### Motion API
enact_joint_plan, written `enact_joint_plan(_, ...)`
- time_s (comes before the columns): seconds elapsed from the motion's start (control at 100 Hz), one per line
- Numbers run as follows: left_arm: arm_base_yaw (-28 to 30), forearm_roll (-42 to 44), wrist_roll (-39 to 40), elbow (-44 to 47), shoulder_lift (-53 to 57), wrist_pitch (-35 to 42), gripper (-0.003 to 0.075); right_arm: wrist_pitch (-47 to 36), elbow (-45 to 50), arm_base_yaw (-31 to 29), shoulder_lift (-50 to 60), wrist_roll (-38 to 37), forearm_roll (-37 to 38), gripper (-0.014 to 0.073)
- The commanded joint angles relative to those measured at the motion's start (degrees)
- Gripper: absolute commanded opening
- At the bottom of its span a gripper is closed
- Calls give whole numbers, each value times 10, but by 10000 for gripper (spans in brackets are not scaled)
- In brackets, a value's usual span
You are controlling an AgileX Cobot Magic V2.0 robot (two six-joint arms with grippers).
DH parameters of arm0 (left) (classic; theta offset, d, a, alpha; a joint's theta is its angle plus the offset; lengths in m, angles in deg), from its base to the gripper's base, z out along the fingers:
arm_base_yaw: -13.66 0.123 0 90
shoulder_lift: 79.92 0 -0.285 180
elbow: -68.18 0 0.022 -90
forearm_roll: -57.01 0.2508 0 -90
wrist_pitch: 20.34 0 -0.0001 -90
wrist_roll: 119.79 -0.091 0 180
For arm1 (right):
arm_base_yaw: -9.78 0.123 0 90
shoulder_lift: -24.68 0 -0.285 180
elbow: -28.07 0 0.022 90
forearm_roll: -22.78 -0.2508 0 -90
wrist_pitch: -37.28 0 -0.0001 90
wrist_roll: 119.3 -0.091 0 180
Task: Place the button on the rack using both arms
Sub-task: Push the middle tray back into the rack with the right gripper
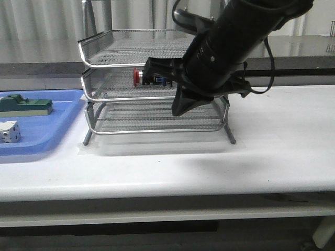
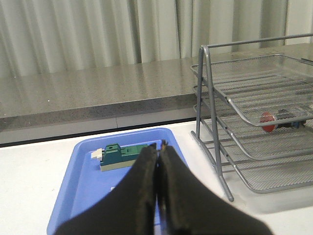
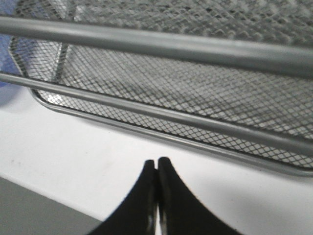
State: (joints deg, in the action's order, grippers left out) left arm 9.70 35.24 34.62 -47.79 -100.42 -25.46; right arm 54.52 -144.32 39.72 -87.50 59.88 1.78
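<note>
While the broad white bench (image 1: pixel 272 157) carries everything in the scene, the bulky black right arm (image 1: pixel 235 36) takes up the upper right part of the front view, slanting down from the upper right across the front of the three-tier silver wire-mesh rack (image 1: pixel 120 52). The rack stands on thin metal legs toward the middle of the bench, with its chrome-rimmed trays stacked one above the other. Left of it, just beside its legs, lies a flat blue plastic bin (image 1: pixel 57 120). Inside the bin rest a flat green block (image 1: pixel 26 106) toward the back and a white dotted cube (image 1: pixel 9 132) nearer the front edge, the two apart from each other.

The right tool (image 3: pixel 156 164) hangs above bare bench just in front of the lowest tray's rim, its two pointed black fingers pressed together with nothing between them. The left tool (image 2: pixel 159 154) is likewise closed and empty, its tips meeting high up and pointing level toward the blue bin.

The small push-button switch with a red round cap (image 1: pixel 137 77) lies on its side in the middle tray, its cap facing left, its dark body partly hidden behind the right arm.
</note>
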Motion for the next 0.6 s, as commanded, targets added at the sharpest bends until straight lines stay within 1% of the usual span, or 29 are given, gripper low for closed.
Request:
enact_joint_plan(0.0, 1, -7, 6, -15, -4, 44, -21, -10, -7, -1, 57, 8, 15, -67)
enact_joint_plan(0.15, 1, -7, 6, -15, -4, 44, -21, 8, 20, -1, 103, 8, 42, -66)
enact_joint_plan(0.37, 1, -7, 6, -15, -4, 44, -21, 1, 102, -6, 193, 8, 76, -65)
enact_joint_plan(0.49, 1, -7, 6, -15, -4, 44, -21, -13, 149, -21, 249, 8, 80, -65)
enact_joint_plan(0.59, 1, -7, 6, -15, -4, 44, -21, -15, 183, -49, 298, 8, 83, -65)
